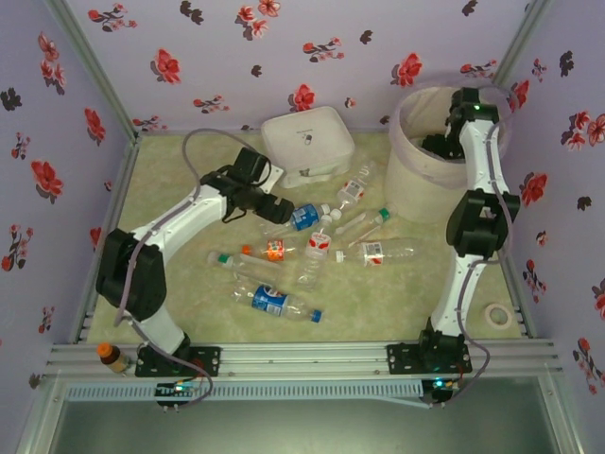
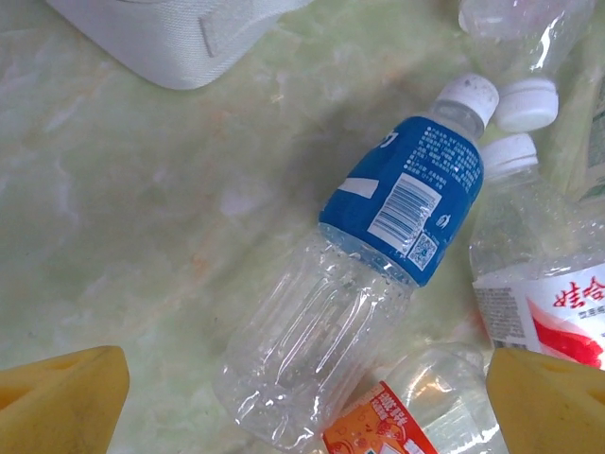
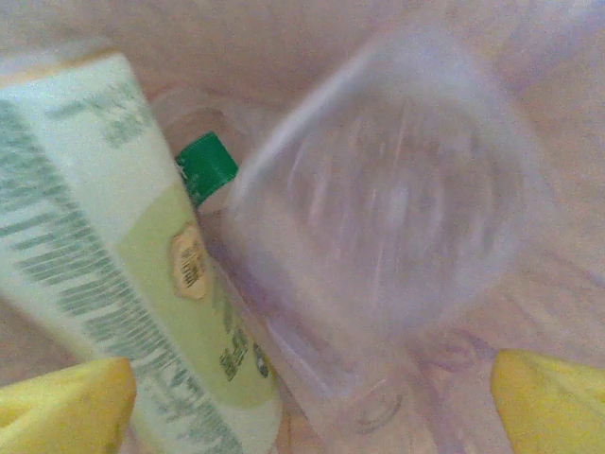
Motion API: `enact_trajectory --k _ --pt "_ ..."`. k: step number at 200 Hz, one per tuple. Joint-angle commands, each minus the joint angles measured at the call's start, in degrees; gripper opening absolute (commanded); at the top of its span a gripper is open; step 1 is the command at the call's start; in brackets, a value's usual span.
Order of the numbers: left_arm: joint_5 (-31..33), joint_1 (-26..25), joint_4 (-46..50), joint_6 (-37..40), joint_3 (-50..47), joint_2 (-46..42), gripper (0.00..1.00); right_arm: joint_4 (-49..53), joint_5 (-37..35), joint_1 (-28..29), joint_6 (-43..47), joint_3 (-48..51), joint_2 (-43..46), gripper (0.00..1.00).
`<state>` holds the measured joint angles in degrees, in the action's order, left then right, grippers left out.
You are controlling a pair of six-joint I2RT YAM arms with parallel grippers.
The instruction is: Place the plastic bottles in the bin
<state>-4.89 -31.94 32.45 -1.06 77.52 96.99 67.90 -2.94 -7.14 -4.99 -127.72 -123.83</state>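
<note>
The plastic bottles [image 1: 318,243] lie on their sides in a loose cluster at the middle of the table [image 1: 378,303], with bare surface open on the near side and far left, while the bin [image 1: 408,180] stands in the far right corner close against the walls. Inside its rim the right gripper [image 3: 307,402] hangs with fingers [image 3: 66,407] spread wide above a green-capped bottle [image 3: 142,284] and a blurred clear bottle [image 3: 397,218]. The left gripper [image 2: 302,402], also spread wide, hovers over a blue-labelled bottle [image 2: 397,213] just near of the white box's [image 1: 307,140] edge.
</note>
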Motion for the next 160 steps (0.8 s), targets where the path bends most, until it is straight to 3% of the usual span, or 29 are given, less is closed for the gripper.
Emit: enact_trajectory --k 1,72,152,160 --pt "-2.2 -0.3 2.2 5.2 2.6 2.5 0.98 2.4 0.5 -0.4 -0.2 -3.4 6.2 0.99" --pt "-4.5 -0.5 7.6 11.7 7.6 10.2 0.93 2.4 7.1 -0.5 -2.1 -2.3 17.5 0.99" --pt "0.4 -1.4 12.4 16.3 10.7 17.2 0.79 -13.8 21.0 -0.5 -11.0 15.9 37.1 0.99" --pt "1.0 -1.5 12.3 16.4 10.9 17.8 0.74 -14.9 21.8 -0.5 -11.7 17.5 38.5 0.99"
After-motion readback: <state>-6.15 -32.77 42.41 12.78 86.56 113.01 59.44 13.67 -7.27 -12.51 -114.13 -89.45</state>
